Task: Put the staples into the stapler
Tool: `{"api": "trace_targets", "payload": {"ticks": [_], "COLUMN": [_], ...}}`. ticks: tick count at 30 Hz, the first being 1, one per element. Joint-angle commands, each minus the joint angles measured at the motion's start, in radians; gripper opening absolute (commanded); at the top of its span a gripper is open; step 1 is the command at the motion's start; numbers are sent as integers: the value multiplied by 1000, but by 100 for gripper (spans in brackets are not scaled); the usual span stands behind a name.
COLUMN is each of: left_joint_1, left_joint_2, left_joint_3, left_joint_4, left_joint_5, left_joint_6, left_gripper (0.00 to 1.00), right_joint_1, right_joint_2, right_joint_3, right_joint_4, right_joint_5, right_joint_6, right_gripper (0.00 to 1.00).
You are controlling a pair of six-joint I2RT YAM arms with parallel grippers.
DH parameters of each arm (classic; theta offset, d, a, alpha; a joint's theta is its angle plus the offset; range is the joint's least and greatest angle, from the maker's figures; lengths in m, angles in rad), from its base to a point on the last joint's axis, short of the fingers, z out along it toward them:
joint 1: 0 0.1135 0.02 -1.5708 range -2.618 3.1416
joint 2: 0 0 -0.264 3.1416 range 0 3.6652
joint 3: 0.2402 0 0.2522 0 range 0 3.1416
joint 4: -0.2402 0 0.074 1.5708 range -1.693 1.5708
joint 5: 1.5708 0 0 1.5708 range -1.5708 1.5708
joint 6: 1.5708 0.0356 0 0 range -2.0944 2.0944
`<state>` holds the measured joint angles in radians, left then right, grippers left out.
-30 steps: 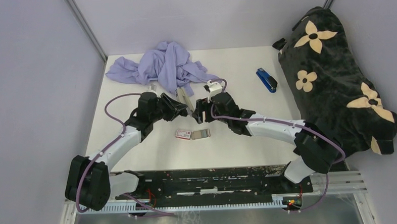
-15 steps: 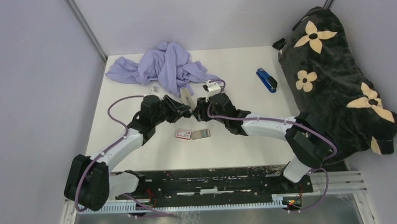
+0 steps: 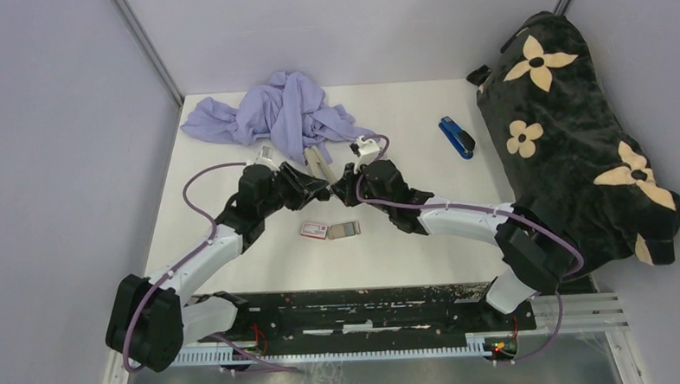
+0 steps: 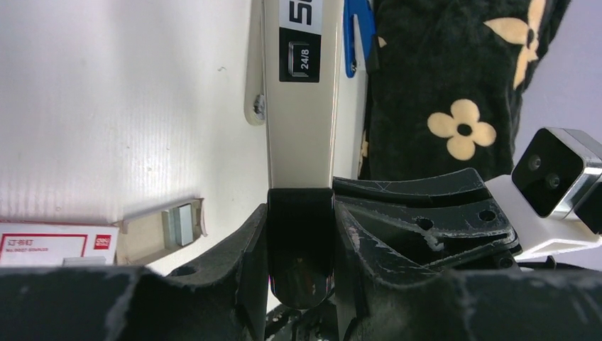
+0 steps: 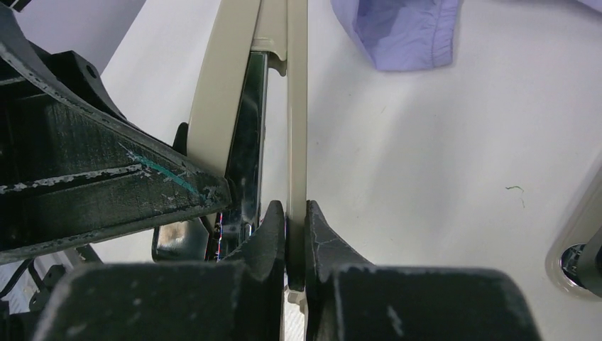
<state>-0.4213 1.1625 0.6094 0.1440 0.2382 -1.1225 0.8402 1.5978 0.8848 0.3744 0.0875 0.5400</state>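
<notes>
- Nearest the arm bases, a small red-and-white cardboard box [image 3: 313,230] and its open grey tray [image 3: 344,230] lie side by side on the white table [image 3: 385,121]. The silvery staples [image 4: 179,224] sit in the tray, and neither gripper is on them.
- Just beyond, the left gripper [image 4: 299,234] is clamped across the black end of a long cream metal stapler [image 4: 298,106].
- The right gripper [image 5: 296,227] is pinched tight on one thin cream arm [image 5: 297,106] of that stapler. A dark magazine channel [image 5: 245,142] shows beside it, slightly parted.
- Step, as I read it: spreading the stapler open; no staples are in yet.
- Next move likely needs the right gripper to draw its arm away while the left holds firm, until the channel is bare. One gripper must then let go to fetch a strip.
- Farther off: crumpled lilac cloth [image 3: 272,113], small blue stapler [image 3: 457,137], black bag with cream flowers [image 3: 567,121].
</notes>
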Motion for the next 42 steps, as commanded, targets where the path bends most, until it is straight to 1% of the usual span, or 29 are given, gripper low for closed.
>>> {"api": "trace_targets", "payload": {"ticks": [1, 5, 10, 12, 14, 17, 20, 22, 26, 30, 36, 42], "left_joint_1": [27, 70, 159, 202, 263, 324, 355, 377, 422, 451, 473, 475], "left_joint_2": [-91, -105, -113, -111, -105, -88, -46, -20, 17, 57, 108, 172], "left_joint_3": [25, 47, 81, 110, 147, 201, 263, 293, 327, 343, 338, 262], "left_joint_4": [-4, -81, -149, -194, -236, -300, -368, -395, -409, -408, -406, -324], "left_joint_5": [4, 21, 81, 108, 144, 171, 169, 165, 148, 139, 92, 87], "left_joint_6": [14, 40, 82, 122, 165, 235, 301, 337, 368, 376, 371, 302], "left_gripper": [3, 3, 3, 3, 3, 3, 3, 3, 3, 7, 12, 16], "right_joint_1": [-55, -71, -93, -107, -126, -150, -174, -197, -241, -279, -321, -367], "right_joint_2": [-81, -123, -175, -200, -229, -276, -323, -356, -399, -415, -410, -373], "right_joint_3": [-30, -35, -46, -49, -48, -43, -40, -35, 5, 62, 131, 180], "right_joint_4": [-17, -54, -105, -129, -158, -205, -242, -273, -359, -414, -414, -342], "right_joint_5": [79, 91, 110, 108, 85, 36, -60, -153, -309, -461, -680, -790], "right_joint_6": [-124, -184, -244, -261, -281, -309, -338, -355, -362, -340, -242, -66], "right_gripper": [1, 1, 1, 1, 1, 1, 1, 1, 1, 1, 1, 1]}}
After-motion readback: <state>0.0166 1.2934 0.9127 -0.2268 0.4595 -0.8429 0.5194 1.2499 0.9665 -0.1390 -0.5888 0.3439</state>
